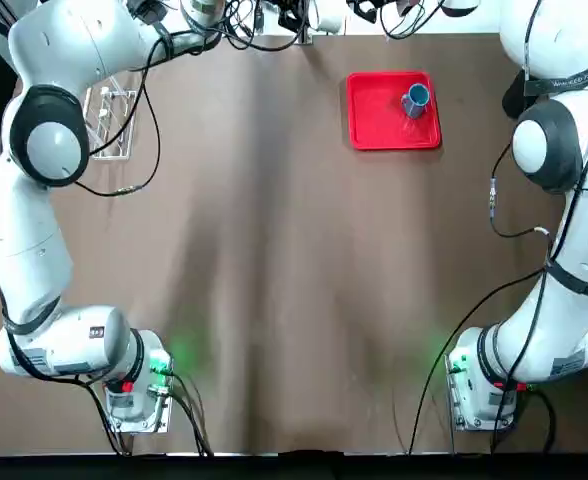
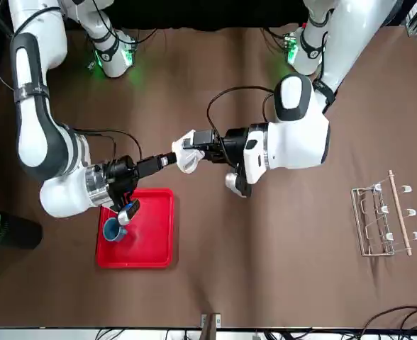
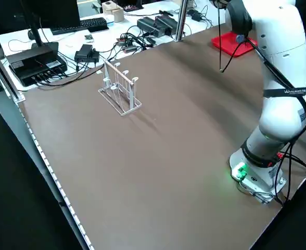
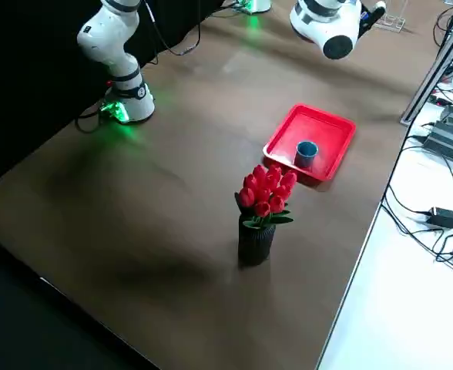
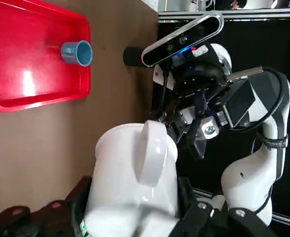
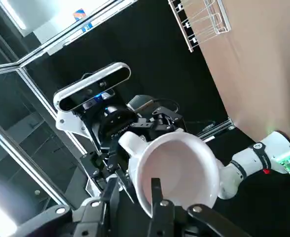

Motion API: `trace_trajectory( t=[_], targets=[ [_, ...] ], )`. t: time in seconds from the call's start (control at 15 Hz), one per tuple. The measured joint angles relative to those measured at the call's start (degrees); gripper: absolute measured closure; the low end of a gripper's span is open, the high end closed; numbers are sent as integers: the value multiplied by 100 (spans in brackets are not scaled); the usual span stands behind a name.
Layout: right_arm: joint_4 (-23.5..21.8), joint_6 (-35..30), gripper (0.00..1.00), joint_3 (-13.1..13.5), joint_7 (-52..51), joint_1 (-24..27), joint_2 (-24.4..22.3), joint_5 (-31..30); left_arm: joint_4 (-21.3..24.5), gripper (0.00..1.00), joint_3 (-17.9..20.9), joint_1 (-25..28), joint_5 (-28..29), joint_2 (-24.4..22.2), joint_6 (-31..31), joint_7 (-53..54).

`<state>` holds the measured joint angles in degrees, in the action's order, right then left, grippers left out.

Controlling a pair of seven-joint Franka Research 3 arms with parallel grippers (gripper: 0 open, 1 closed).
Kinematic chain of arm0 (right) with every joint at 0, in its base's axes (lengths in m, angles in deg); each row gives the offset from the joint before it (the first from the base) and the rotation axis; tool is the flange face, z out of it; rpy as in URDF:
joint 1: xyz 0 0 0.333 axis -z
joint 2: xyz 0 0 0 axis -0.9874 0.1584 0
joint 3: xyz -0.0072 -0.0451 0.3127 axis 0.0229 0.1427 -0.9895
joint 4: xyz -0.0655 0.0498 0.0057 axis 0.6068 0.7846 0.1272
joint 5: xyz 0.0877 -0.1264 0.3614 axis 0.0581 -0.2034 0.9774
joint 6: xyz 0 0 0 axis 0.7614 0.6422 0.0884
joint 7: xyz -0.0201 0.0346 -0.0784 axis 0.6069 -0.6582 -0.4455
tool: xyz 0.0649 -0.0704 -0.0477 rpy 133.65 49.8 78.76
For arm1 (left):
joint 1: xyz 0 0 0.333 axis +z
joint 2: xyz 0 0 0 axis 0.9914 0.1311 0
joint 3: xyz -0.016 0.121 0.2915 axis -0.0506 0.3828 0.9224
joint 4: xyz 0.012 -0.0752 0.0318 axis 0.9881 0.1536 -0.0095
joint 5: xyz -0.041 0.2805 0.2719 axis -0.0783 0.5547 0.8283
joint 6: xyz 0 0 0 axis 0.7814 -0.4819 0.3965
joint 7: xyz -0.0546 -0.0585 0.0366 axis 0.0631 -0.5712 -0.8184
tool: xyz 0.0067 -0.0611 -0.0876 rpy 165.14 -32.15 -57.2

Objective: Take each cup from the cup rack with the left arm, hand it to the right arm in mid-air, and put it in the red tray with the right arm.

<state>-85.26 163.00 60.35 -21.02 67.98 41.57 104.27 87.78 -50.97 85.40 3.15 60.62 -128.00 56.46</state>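
While left hand grips white cup (image 2: 188,157) mid-air | blue cup (image 2: 113,229) in red tray (image 2: 155,241)

two glossy white arms, grey joint caps, black cables, green-lit bases.

Left claw (image 2: 194,151) behind white mug (image 2: 187,159)

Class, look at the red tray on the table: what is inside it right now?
One blue cup stands upright in the red tray, near one side. The white cup is not in it. In the front view the right gripper covers part of the tray.
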Motion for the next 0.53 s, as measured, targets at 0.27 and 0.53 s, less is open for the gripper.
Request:
trace_trajectory(
  t=[0.27, 0.53],
  targets=[
    [-5, 87, 84, 3, 13, -62, 5, 8, -22, 25, 0, 5, -29, 2, -1, 3],
    [-1, 97, 89, 6, -38, -61, 5, 87, -26, 25, -1, 11, -133, 4, -3, 1]
  ],
)
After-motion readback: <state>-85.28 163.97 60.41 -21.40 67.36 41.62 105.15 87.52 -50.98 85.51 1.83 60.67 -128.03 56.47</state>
